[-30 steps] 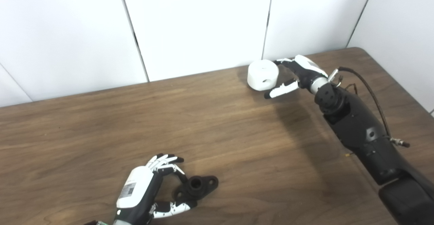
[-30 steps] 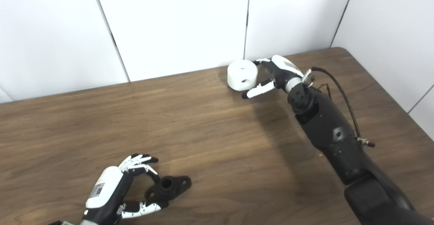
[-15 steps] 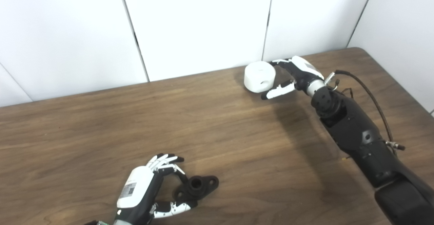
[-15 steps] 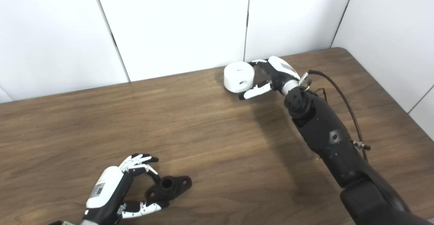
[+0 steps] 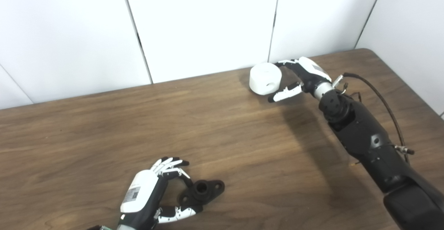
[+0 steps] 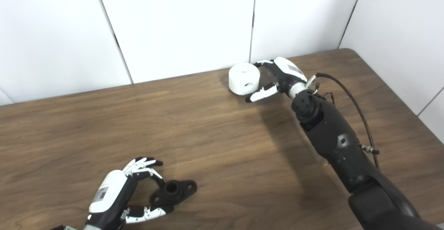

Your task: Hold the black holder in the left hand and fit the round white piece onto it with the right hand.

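Note:
The black holder (image 5: pixel 203 190) lies flat on the wooden table (image 5: pixel 222 126) near the front edge. It has a round socket in the middle and an ear at each end. My left hand (image 5: pixel 152 192) is part shut just left of it, with fingers curled above its near end and the thumb below, holding it between them. The round white piece (image 5: pixel 265 79), with a small hole in its side, sits at the table's far edge. My right hand (image 5: pixel 301 77) is open beside it on the right, fingers along its far side and thumb in front.
White wall panels (image 5: pixel 208 25) stand right behind the table's far edge, close to the white piece. The table's right edge and rounded corner (image 5: pixel 371 51) are near my right arm. A loose cable (image 5: pixel 378 94) runs along the right forearm.
My right hand has moved slightly to the left, and the white piece has shifted a little left with it. My left hand and the black holder have barely moved.

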Robot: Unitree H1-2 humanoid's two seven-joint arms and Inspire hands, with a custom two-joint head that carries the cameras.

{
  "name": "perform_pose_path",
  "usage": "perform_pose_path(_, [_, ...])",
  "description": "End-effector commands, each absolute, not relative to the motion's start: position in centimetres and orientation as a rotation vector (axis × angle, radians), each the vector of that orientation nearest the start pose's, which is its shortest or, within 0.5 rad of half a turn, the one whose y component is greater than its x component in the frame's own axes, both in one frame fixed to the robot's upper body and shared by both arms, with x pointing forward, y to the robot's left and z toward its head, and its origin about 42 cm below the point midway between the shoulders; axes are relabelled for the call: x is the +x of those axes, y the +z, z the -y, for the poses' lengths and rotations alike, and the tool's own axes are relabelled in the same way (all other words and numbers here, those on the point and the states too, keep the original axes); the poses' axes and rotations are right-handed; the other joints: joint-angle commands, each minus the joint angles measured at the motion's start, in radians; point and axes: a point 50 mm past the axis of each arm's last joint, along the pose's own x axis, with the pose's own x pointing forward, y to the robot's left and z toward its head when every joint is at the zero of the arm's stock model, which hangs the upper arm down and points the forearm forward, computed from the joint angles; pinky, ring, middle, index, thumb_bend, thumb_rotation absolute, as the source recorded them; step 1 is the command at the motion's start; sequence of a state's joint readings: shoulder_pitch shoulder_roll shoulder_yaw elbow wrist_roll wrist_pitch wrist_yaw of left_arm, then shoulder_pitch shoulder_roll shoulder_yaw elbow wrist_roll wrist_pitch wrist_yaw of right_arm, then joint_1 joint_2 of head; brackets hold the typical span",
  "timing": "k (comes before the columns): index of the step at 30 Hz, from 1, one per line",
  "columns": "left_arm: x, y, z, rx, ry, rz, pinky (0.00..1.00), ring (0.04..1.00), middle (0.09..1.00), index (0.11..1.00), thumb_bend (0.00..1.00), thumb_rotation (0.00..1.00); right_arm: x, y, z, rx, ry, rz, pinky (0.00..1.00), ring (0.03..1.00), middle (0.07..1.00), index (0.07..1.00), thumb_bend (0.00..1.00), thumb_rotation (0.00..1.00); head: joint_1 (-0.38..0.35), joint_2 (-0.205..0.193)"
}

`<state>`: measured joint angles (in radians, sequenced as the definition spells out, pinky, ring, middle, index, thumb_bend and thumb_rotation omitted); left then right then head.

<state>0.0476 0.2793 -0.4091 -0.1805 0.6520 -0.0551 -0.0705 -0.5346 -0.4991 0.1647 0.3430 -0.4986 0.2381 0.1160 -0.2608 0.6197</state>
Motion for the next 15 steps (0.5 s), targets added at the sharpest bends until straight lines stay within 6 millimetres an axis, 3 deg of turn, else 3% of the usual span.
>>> perform_pose_path(1, [22.43,8.54,-17.77,0.871,-0.601,0.085,0.91,0.891,0.819,0.488,0.52,0.04,45.73,23.95,34.1,-1.038,-0.04,0.018,1.0,0.994,0.917,0.836,0.92,0.34,0.0,0.0])
perform_pose_path(15, [22.84,8.5,-17.72,0.877,-0.598,0.076,0.92,0.896,0.821,0.488,0.51,0.04,45.42,24.63,34.38,-1.06,-0.047,0.013,1.0,1.0,0.937,0.838,0.93,0.34,0.001,-0.009])
